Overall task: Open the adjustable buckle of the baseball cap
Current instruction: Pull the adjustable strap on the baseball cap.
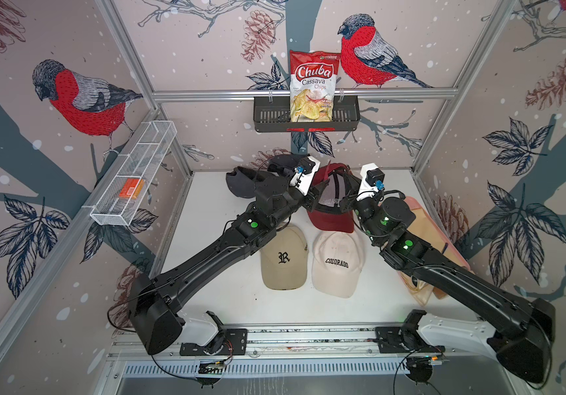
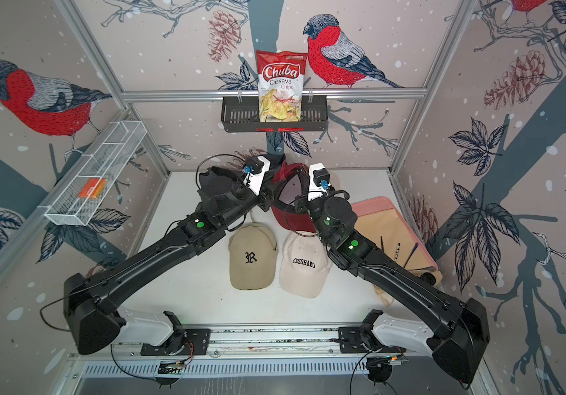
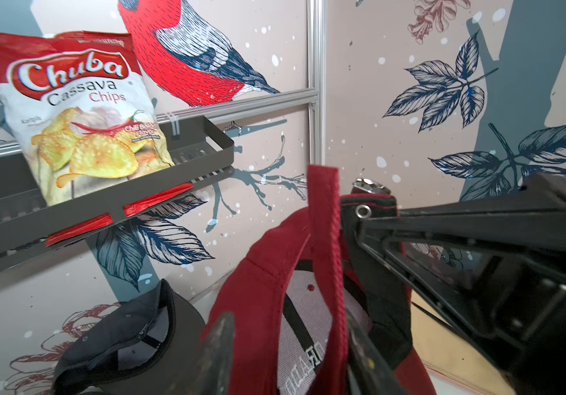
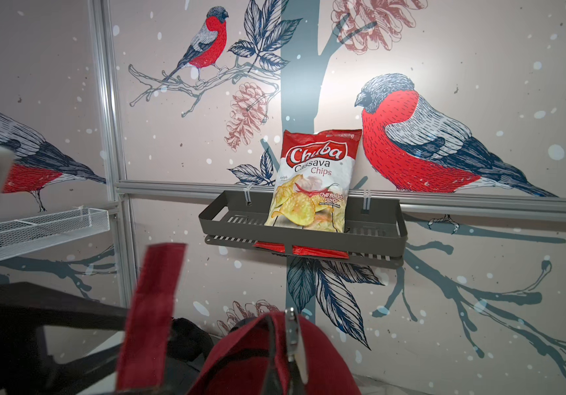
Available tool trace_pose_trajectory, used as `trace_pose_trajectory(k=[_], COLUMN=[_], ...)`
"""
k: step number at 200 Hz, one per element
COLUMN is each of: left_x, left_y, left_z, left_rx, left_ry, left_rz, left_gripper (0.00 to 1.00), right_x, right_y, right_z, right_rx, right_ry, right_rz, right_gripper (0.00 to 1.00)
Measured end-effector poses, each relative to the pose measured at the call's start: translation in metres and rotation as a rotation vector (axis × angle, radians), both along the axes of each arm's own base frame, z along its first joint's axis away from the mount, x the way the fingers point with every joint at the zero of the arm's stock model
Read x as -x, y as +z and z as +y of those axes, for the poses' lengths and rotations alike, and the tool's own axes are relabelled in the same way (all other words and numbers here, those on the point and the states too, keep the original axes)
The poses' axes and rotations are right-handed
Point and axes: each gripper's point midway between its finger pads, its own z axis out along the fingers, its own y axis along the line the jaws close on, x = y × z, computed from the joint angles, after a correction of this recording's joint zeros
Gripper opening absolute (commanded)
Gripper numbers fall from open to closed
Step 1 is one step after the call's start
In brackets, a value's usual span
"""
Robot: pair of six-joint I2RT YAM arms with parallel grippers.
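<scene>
Top view, one red cap [image 1: 330,220], four other caps [image 1: 283,260], two baskets [image 1: 268,116]

Top views, pair: mounted high over the near edge of the table [image 1: 233,301], facing down and toward the back wall [image 1: 206,51]; far, wide, whole cell covered; chip bag [image 1: 313,85] upper centre of frame.
Left wrist view: low, very near the red cap [image 3: 257,273], angled upward at the back wall and a side wall.
Right wrist view: low, near, facing the black shelf [image 4: 233,227] head-on.
Shared by all four: chip bag, black shelf, red cap.
</scene>
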Motion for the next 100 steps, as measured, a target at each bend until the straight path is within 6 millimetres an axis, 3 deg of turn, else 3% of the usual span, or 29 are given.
trace_pose_trajectory(k=[9,19,46,74,100], left_x=[0.003,0.005,0.015,0.022,0.030], left_y=[0.003,0.005,0.004,-0.006,-0.029], left_z=[0.007,0.016,0.042,0.057,0.060], left_rx=[0.012,0.030,0.067,0.087,0.090], left_ry=[0.014,0.040,0.100,0.135,0.124], left_rz=[-0.002,0.003,0.014,0.037,0.087], left_gripper=[0.58,0.74,0.82,0.72,0.62], right_x=[-0.002,-0.004,-0.009,-0.012,-0.016], right_y=[0.000,-0.002,-0.001,0.003,0.005], right_z=[0.000,-0.001,-0.001,0.000,0.004], right_rx=[-0.005,-0.016,-0.050,-0.096,-0.128], right_ry=[-0.009,-0.022,-0.039,-0.051,-0.067], right_rz=[0.011,0.027,0.057,0.079,0.105], right_gripper=[0.00,0.00,0.00,0.00,0.00])
